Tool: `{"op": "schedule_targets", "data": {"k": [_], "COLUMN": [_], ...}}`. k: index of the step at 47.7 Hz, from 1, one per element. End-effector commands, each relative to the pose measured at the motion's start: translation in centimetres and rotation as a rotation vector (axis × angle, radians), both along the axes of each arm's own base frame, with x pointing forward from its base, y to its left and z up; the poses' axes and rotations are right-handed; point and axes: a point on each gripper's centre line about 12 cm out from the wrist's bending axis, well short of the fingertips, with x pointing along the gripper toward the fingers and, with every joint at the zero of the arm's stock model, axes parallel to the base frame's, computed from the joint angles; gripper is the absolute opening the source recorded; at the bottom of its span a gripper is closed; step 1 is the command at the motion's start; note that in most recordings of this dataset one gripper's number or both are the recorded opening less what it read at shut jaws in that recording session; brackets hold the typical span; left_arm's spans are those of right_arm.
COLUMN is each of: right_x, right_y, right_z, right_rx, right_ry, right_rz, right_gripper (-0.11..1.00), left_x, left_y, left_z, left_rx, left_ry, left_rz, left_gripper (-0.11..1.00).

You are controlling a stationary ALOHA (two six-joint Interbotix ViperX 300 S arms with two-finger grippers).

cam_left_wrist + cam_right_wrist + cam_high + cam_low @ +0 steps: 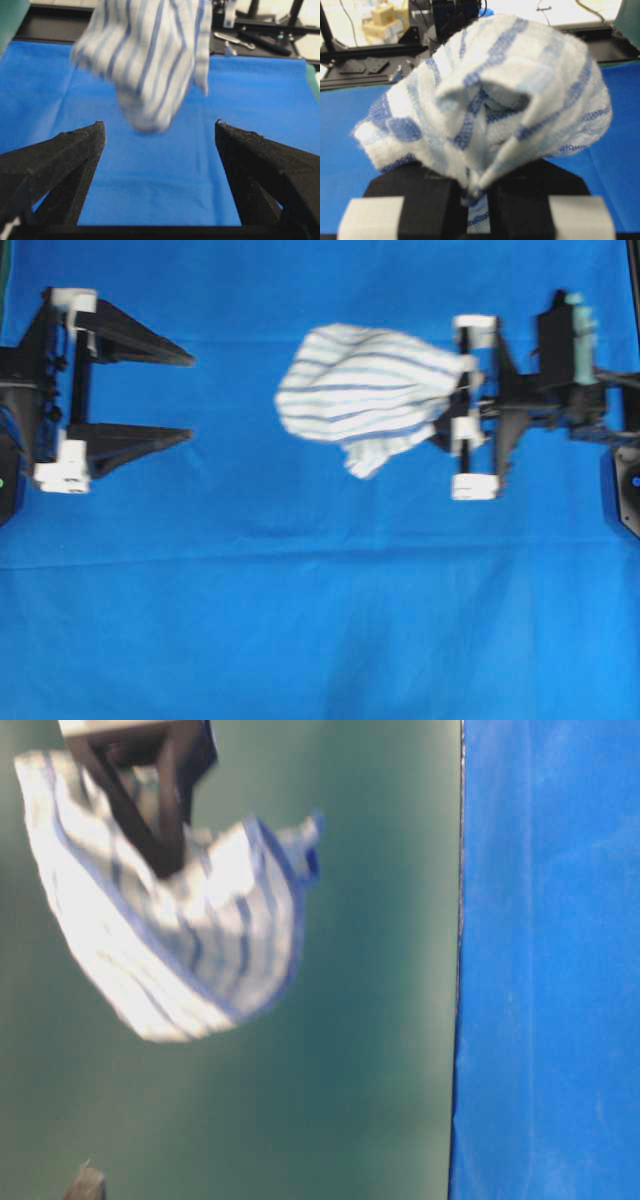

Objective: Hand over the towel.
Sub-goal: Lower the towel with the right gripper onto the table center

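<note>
Two black robot arms with white fittings

The left end effector (190, 395) had two long, black, wedge-shaped fingers (140, 340) with a rough, matt surface, mounted on a black frame with white plastic blocks (62, 472) at its ends. The right end effector (470, 390) had the same black body with white blocks (474, 485), and behind it sat a pale grey-green box (580, 335). Thin dark cables (615, 380) ran back along the right arm, whose black base carried a small blue light (635, 481).
</note>
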Motion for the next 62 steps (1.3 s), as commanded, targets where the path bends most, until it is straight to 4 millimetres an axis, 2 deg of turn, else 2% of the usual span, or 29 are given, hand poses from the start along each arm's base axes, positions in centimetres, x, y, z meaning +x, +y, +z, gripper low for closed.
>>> {"op": "schedule_targets", "data": {"k": [1, 9, 24, 39, 48, 56, 62], "right_x": [-1.3, -1.8, -0.5, 4.3, 7.0, 8.0, 8.2], "right_y": [0.1, 0.1, -1.0, -3.3, -3.9, -4.1, -4.1], "right_z": [1.2, 1.3, -0.2, -5.9, -11.1, -15.3, -16.8], "right_rx": [0.003, 0.002, 0.014, 0.058, 0.063, 0.076, 0.087], "right_ry": [-0.036, -0.028, 0.077, 0.498, 0.710, 0.818, 0.849], "right_rz": [0.001, 0.001, -0.029, -0.067, -0.059, -0.056, -0.059], "right_gripper": [0.10, 0.10, 0.10, 0.10, 0.10, 0.10, 0.10], "left_x": [-0.6, -0.8, -0.7, -0.7, -0.7, -0.7, -0.7], "left_y": [0.0, 0.0, 0.0, 0.0, 0.0, 0.0, 0.0], "left_z": [0.7, 0.5, 0.6, 0.6, 0.6, 0.6, 0.6], "left_rx": [0.003, 0.004, 0.005, 0.008, 0.008, 0.011, 0.008], "left_ry": [-0.034, -0.034, -0.041, -0.043, -0.046, -0.047, -0.044], "left_rz": [0.002, 0.002, 0.002, 0.002, 0.002, 0.002, 0.002], "left_gripper": [0.91, 0.91, 0.91, 0.91, 0.91, 0.91, 0.91]}}
